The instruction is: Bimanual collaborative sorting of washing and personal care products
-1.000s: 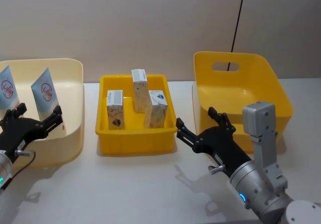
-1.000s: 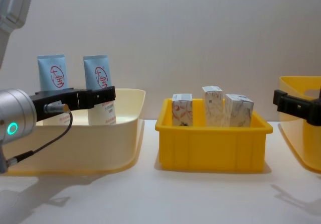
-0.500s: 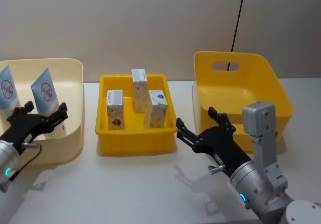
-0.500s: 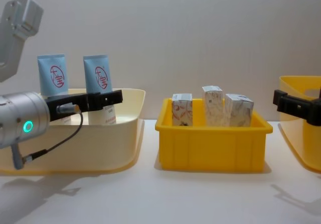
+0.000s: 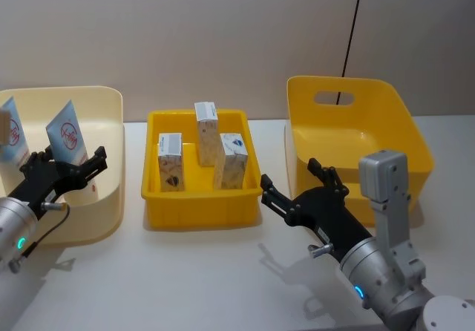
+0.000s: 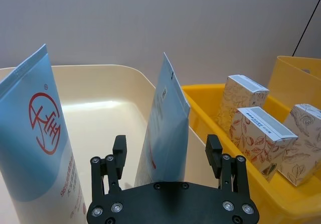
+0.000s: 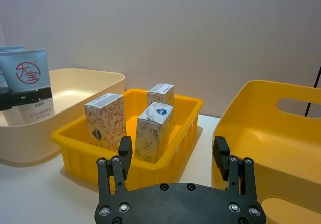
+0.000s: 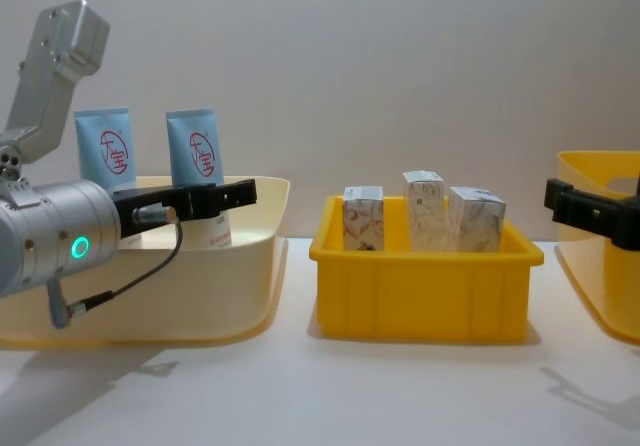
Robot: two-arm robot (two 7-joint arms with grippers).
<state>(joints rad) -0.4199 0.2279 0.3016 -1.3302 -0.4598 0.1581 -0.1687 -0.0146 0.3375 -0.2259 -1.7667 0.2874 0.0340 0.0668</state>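
Left wrist view: the left gripper (image 6: 166,146) holds its fingers spread on either side of the nearer tall light-blue squeeze tube (image 6: 168,108), which stands upright and edge-on in the cream plastic bin (image 6: 100,68), seemingly untouched. The right gripper (image 7: 173,147), fingers also spread, hangs well apart.

The head camera looks forward and down from above, far enough back to take in the table (image 5: 223,271) with the cream bin (image 5: 74,90), yellow tray (image 5: 200,206) and yellow bin (image 5: 349,119). The chest camera sits lower, facing the tray's wall side-on. Each wrist camera peers over its own fingers: the left gripper (image 6: 166,142) close up against the tubes (image 6: 40,133), the right gripper (image 7: 172,144) farther back. All four views share the cartons (image 7: 153,131).
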